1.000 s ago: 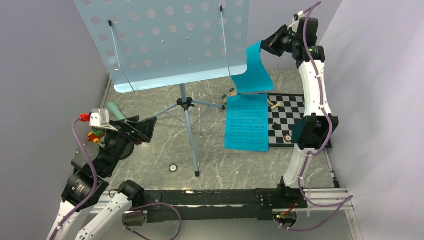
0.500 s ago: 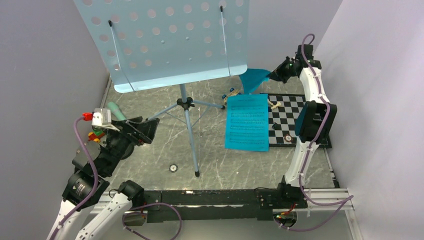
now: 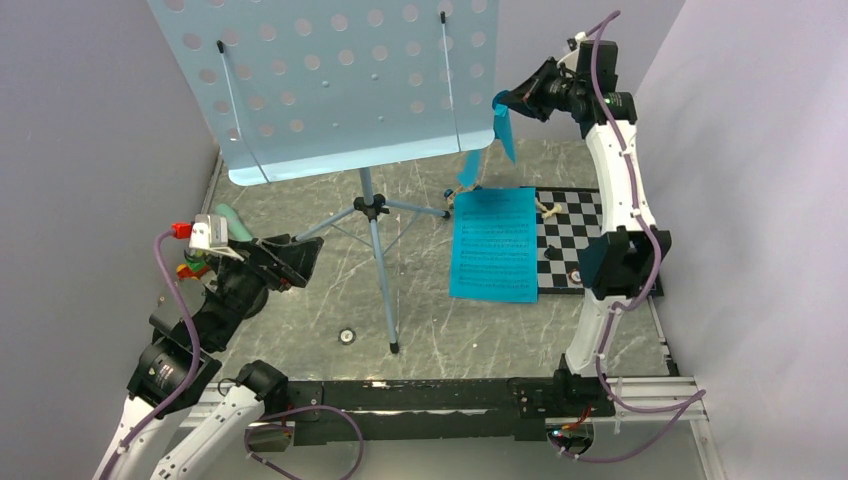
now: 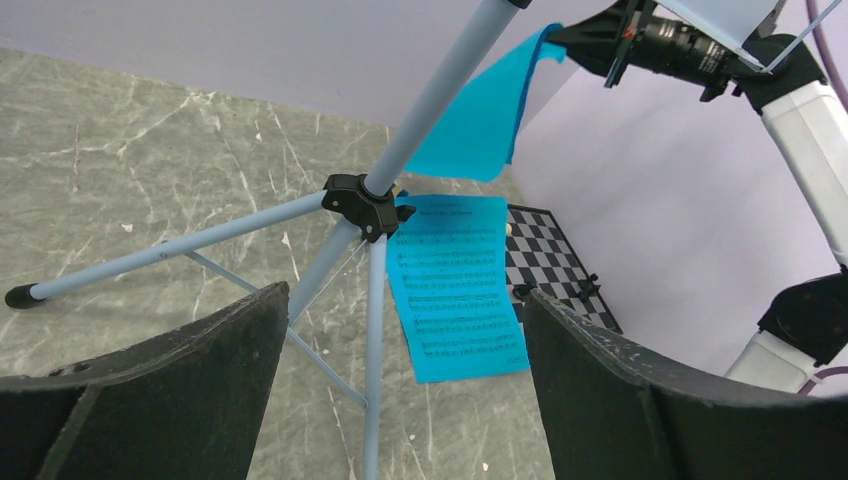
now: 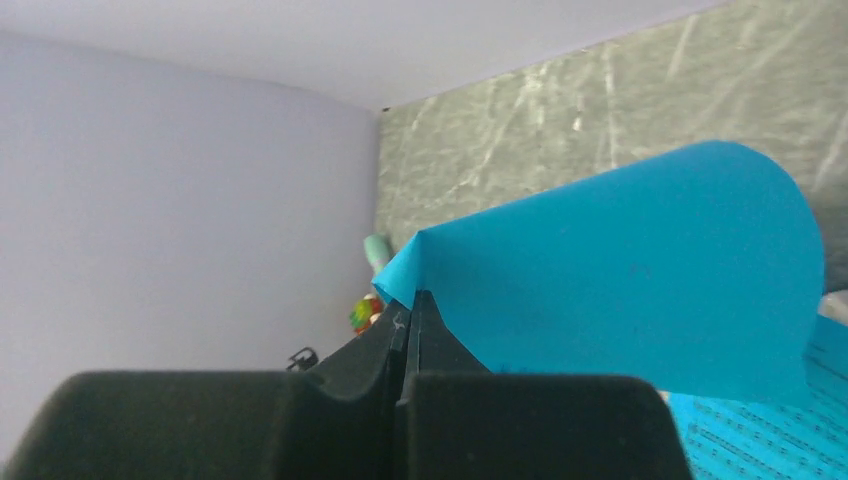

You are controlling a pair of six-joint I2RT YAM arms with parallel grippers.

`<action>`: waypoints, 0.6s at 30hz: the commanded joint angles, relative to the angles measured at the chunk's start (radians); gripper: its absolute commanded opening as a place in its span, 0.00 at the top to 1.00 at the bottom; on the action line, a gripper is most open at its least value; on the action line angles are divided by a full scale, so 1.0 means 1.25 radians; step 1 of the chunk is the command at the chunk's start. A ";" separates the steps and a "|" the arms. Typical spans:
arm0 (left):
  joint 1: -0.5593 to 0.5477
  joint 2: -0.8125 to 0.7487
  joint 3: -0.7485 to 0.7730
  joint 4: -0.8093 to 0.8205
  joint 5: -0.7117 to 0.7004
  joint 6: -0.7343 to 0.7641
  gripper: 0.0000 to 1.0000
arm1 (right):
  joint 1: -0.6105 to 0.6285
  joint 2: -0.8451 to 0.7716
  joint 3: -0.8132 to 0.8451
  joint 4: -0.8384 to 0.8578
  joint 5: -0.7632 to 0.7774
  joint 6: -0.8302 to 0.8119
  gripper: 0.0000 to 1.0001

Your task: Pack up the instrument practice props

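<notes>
The pale-blue music stand's perforated tray fills the back, above its tripod and the tripod hub. One turquoise music sheet lies flat on the table, at the chessboard's left edge. My right gripper is high beside the tray's right edge. It is shut on the corner of a second turquoise sheet, which hangs curled from the fingertips. My left gripper stands open at the left and faces the tripod. A mint-green microphone lies behind it.
A black-and-white chessboard with a few pieces sits at the right by the right arm. Small coloured toy blocks lie near the left wall. The tripod's legs spread across the middle of the table. Walls close in the left, back and right.
The right gripper dipped low with the held sheet, then rose again and moved left toward the tray's edge. The sheet now hangs narrower. The left arm barely moved.
</notes>
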 commanded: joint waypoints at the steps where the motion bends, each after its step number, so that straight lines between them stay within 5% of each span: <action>1: 0.001 0.001 0.007 0.018 0.024 -0.023 0.10 | -0.012 -0.127 -0.155 0.152 -0.061 0.098 1.00; 7: 0.001 -0.019 -0.022 0.025 0.051 -0.049 0.10 | -0.118 -0.202 -0.485 0.252 -0.123 0.162 1.00; 18: 0.000 -0.023 -0.015 0.023 0.061 -0.056 0.10 | 0.010 -0.304 -0.466 0.252 -0.091 0.202 1.00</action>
